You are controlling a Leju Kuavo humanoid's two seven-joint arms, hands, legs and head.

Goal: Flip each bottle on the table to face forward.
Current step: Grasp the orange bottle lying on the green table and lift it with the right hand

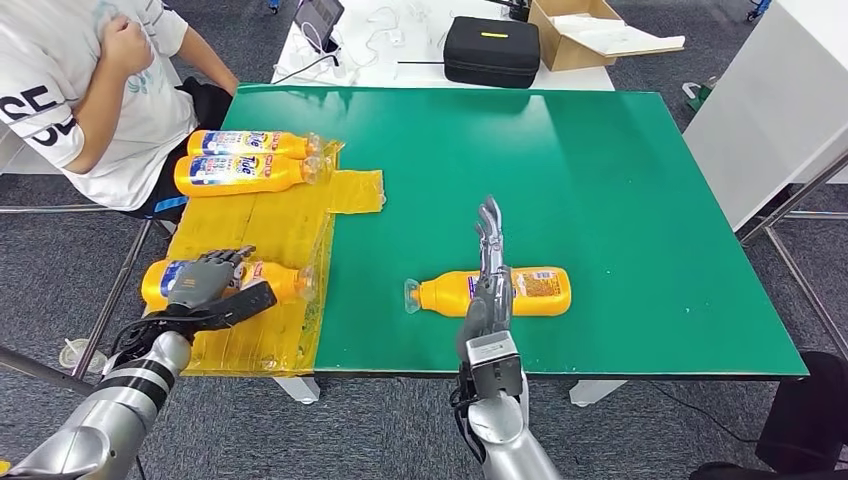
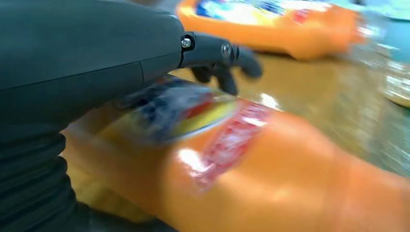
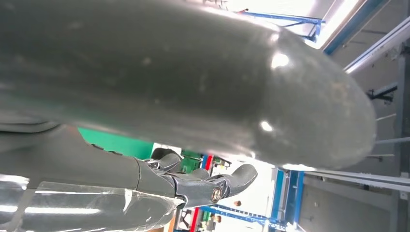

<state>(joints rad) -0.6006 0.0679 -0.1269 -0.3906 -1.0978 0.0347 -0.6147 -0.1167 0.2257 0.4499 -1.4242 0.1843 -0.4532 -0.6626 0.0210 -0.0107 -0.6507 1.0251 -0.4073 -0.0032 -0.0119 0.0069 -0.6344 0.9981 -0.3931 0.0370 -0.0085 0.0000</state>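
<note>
Three orange bottles lie on a yellow mat at the table's left. Two of them are at the far end, blue labels up. My left hand is open over the third bottle at the mat's near end, fingers over its top and thumb along its near side. In the left wrist view the hand covers only part of that bottle's label. A fourth bottle lies on the green table, clear cap pointing left. My right hand is raised well above the table, fingers stretched out and holding nothing.
A seated person is at the table's far left corner, beside the two far bottles. A black case and a cardboard box sit on a white table behind. Another white table stands to the right.
</note>
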